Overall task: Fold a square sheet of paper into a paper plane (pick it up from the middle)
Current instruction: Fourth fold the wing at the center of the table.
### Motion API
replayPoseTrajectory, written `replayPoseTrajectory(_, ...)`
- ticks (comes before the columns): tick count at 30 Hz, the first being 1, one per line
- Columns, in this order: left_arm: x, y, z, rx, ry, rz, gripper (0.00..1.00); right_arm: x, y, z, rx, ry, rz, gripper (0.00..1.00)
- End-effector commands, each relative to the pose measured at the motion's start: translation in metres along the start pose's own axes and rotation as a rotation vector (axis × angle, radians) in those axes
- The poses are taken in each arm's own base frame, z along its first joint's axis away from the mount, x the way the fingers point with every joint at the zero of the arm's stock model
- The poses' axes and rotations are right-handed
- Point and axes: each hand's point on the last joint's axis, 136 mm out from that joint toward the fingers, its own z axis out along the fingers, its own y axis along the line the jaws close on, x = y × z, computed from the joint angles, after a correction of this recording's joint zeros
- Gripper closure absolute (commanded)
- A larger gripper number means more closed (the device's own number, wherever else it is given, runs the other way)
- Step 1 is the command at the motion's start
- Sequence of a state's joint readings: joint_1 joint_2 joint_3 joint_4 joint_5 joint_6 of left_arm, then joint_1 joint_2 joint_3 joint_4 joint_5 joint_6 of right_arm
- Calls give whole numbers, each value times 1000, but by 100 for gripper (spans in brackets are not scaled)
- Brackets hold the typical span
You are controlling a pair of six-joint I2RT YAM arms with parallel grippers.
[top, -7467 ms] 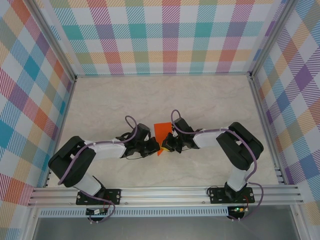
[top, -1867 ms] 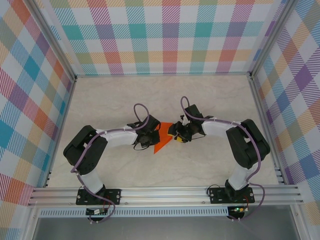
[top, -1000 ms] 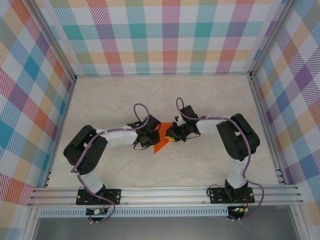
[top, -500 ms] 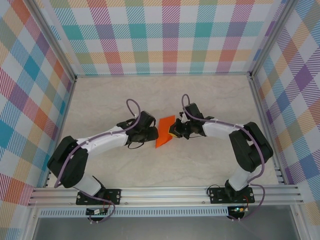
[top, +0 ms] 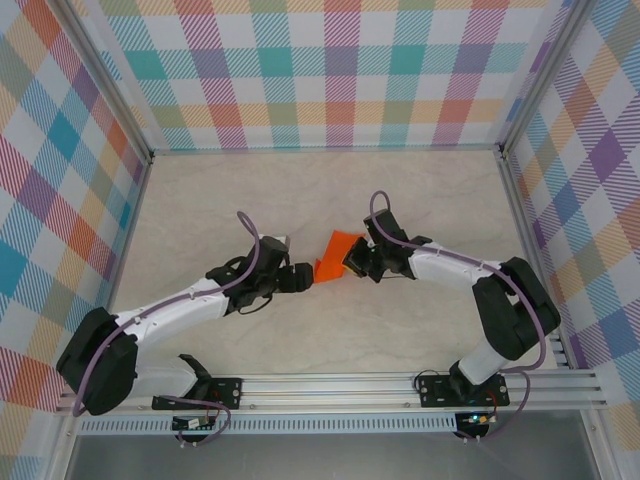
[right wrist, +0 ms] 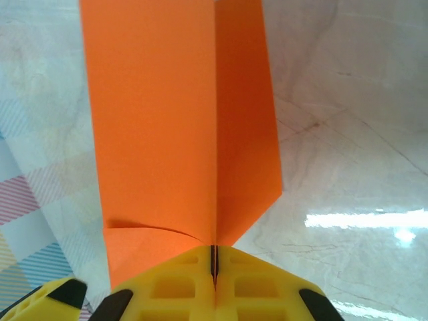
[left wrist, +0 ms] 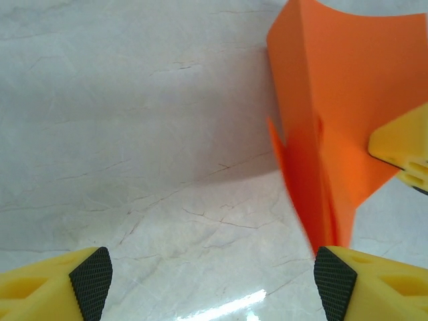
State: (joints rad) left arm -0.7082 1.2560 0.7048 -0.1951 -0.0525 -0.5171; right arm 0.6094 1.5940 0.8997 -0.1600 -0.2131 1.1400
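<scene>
The orange paper (top: 335, 257) is near the middle of the desk (top: 420, 190). It is already folded, with a long crease down its middle and a flap on each side, but it does not look like a done plane yet. A dark shadow lies under it in the left wrist view, so it seems to be held up a little off the desk. A moment ago both pincers were at the paper, one on each side. Now the left pincer (top: 303, 280) has let go. Its fingers stand wide apart with nothing between them, and it has moved up, just beside the paper's tip. The right pincer (right wrist: 214, 264) is closed tight on the paper's end, right at the crease, and holds it alone. That likely means the left pincer is free to take a new hold for the next fold.
</scene>
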Motion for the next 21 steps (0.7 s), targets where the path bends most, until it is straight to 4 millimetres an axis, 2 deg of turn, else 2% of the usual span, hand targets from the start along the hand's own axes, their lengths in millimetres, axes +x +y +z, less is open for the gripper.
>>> replayPoseTrajectory(1, -12, -8, -10, 62, -83, 108, 18, 0, 7, 7, 44, -15, 46, 99)
replayPoseTrajectory(7, -16, 0, -18, 35, -151, 193, 19, 5, 16, 17, 85, 10, 58, 100)
replayPoseTrajectory(15, -6, -11, -1, 81, -131, 363, 17, 8, 34, 30, 106, 70, 81, 99)
replayPoseTrajectory(21, 3, -19, 13, 148, -194, 499, 22, 11, 36, 36, 130, 103, 102, 99)
